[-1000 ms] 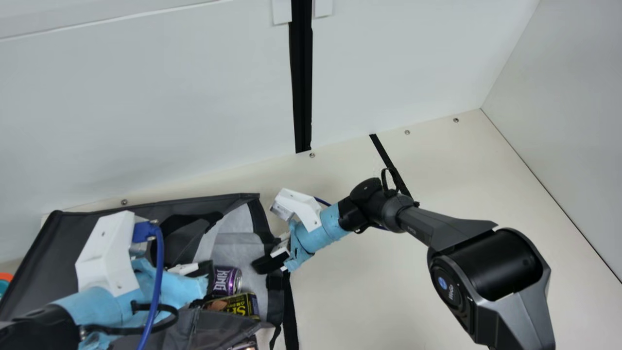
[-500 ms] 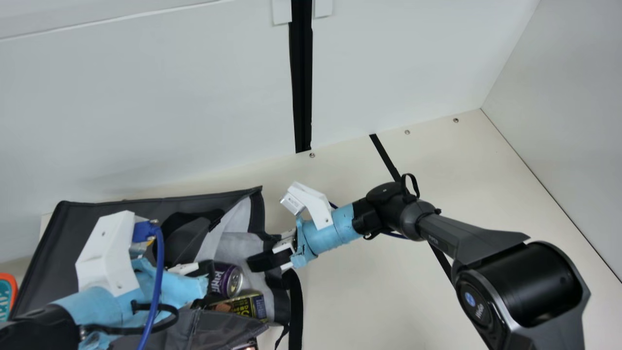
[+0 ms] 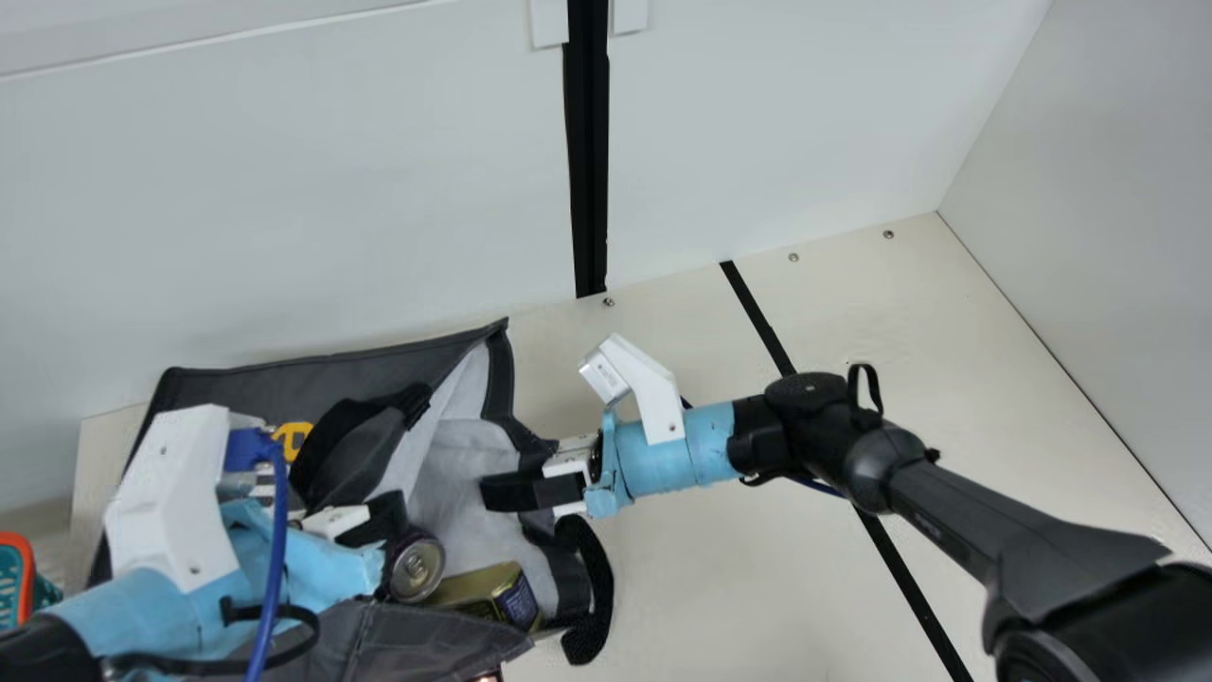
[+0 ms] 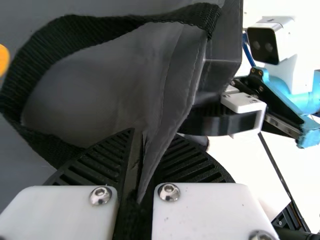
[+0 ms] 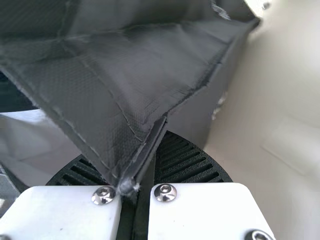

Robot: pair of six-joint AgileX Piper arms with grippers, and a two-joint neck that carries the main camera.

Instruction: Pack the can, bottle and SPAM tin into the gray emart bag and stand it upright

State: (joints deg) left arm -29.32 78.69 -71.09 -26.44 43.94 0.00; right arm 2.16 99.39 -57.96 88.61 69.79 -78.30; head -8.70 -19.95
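Gray emart bag (image 3: 275, 374), laid on its side on the cream desk (image 3: 682, 578), is gripped at two spots by the robot's arms. Bag fabric is clamped btwn. the ribbed fingers of the L gripper (image 3: 386, 532); another part of the bag's edge is pinched by the R gripper (image 3: 500, 493), its fingers likewise closed on cloth, per R wrist view. Inside the open mouth, the can (image 3: 417, 566) is seen end-on, w/ the SPAM tin (image 3: 488, 595) tilted just beside it. A black handle (image 3: 355, 421) is looped over the bag nr. the L gripper; a black strap (image 3: 592, 597) is hung by the mouth's edge. A yellow item (image 3: 293, 438) is partly hidden by the L arm; an orange-rimmed teal item (image 3: 13, 580) is cut off at far L.
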